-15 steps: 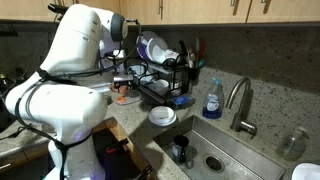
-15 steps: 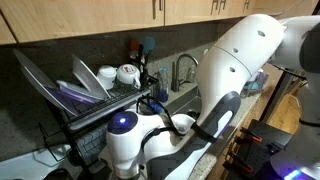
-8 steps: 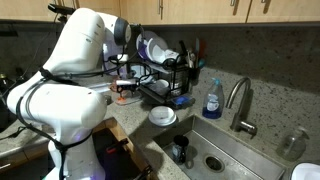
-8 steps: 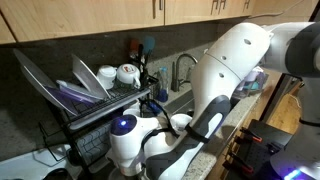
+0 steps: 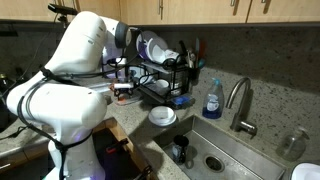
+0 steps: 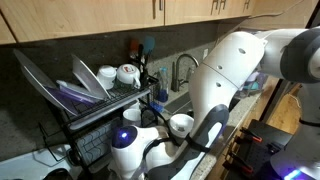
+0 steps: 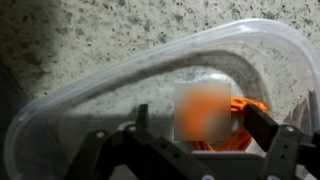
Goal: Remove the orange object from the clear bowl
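Note:
In the wrist view the clear bowl (image 7: 200, 48) lies on speckled countertop, and the orange object (image 7: 242, 122) sits inside it. My gripper (image 7: 200, 118) is lowered into the bowl with its two dark fingers on either side of the orange object. The fingers are spread, and the right one is at the object's edge. In an exterior view the gripper (image 5: 122, 88) hangs at the counter beside the dish rack, with a bit of orange (image 5: 123, 97) just under it. The robot's body hides the bowl in the other exterior view.
A black dish rack (image 5: 165, 75) with plates stands right behind the gripper. A white round dish (image 5: 162, 116) sits on the counter by the sink (image 5: 215, 155). A blue soap bottle (image 5: 212, 100) and a faucet (image 5: 240, 100) stand behind the sink.
The arm has lowered a little over the counter, bringing the gripper down around the orange object. The bowl and other things have not moved.

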Controlling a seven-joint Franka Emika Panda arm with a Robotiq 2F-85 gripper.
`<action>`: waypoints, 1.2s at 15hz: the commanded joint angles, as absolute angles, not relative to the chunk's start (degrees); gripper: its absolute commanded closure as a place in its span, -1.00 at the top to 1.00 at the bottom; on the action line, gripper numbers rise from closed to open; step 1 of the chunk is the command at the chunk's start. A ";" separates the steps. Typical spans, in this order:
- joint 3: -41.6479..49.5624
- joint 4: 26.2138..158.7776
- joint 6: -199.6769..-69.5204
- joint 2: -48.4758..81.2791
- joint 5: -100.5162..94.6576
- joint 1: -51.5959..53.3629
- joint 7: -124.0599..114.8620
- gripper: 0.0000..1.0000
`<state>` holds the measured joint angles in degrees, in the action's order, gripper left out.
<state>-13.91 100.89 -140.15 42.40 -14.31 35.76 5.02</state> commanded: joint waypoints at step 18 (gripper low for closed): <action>-11.64 101.55 -138.64 39.00 -15.91 38.12 -1.86 -0.91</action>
